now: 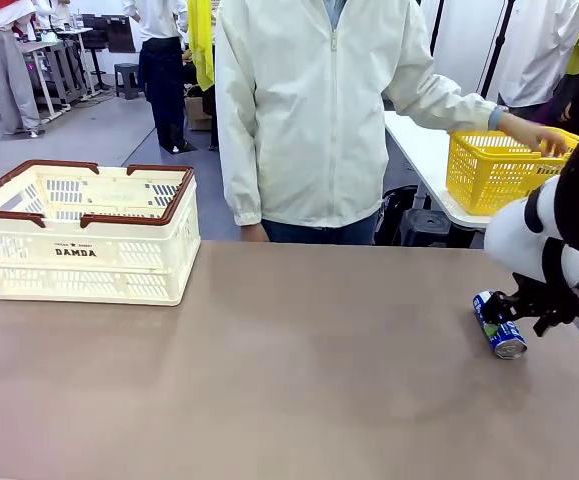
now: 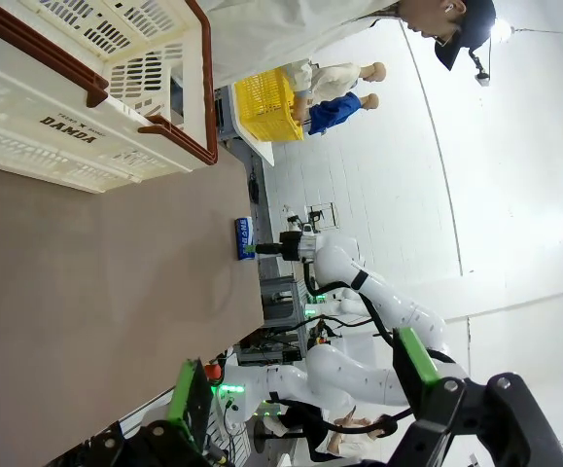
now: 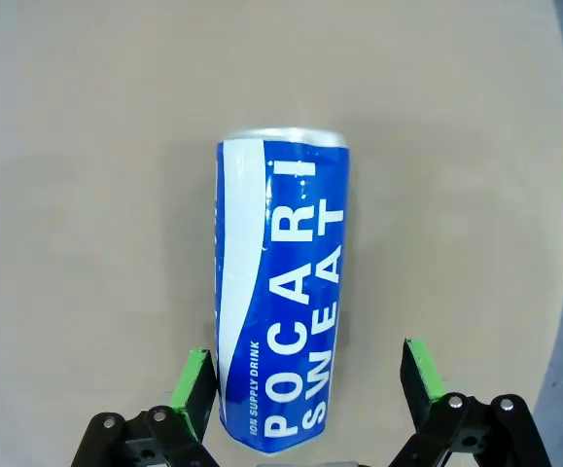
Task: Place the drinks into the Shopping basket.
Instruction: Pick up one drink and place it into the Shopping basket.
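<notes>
A blue-and-white drink can (image 3: 279, 292) with white lettering lies on its side on the brown table. My right gripper (image 3: 307, 358) is open around the can's lower end; the left green pad (image 3: 196, 381) is close beside it and the right pad stands apart. In the front view the can (image 1: 499, 325) lies at the table's right side under my right gripper (image 1: 512, 306). The cream Shopping basket (image 1: 79, 255) with its brown rim stands at the far left of the table. My left gripper (image 2: 299, 360) is open and holds nothing, with the basket (image 2: 67, 136) and the can (image 2: 244, 238) farther off.
A person in a light jacket (image 1: 309, 110) stands at the table's far edge, one hand (image 1: 534, 135) reaching into a yellow mesh basket (image 1: 494, 170) on a white side table at the right. Bare tabletop (image 1: 289, 370) lies between the can and the Shopping basket.
</notes>
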